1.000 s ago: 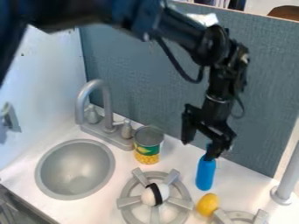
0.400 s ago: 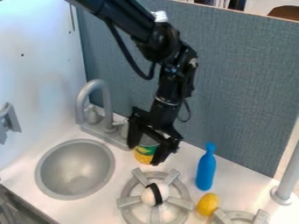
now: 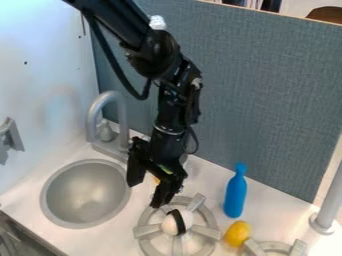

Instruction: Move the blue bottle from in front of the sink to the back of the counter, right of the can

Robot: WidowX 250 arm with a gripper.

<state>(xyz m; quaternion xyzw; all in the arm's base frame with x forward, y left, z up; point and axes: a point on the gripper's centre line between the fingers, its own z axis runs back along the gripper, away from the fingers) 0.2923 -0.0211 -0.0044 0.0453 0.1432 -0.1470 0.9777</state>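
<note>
One hand: the black hand point(image 3: 145, 194) hangs at the left of centre, between the sink and the near burner, its two fingers spread apart and pointing down; nothing is seen gripped between them.
Can: the yellow and green can point(image 3: 165, 170) stands on the tabletop point(image 3: 212, 185) beyond the hand, mostly hidden by it; whether they touch, I cannot tell.
Ball: a white ball point(image 3: 188, 218) with a black band sits in the middle of the near burner point(image 3: 207, 232), just to the near right of the hand's lower finger.
Bottle: a blue bottle point(image 3: 235, 195) stands upright on the tabletop, right of the hand and well apart from it.
Yellow object: a rounded yellow object point(image 3: 237, 234) lies near the foot of the bottle, on its near side, right of the ball.
Second burner: part of another grey burner point(image 3: 254, 247) shows at the near right, beside the yellow object.
Sink: a round grey sink point(image 3: 87, 197) is set in at the left, with an arched faucet point(image 3: 107, 96) at its far side.
Surroundings: a blue-grey panel point(image 3: 267, 100) stands at the far side, a white wall point(image 3: 40, 100) at the left, and a grey post point(image 3: 332, 197) at the right.
</note>
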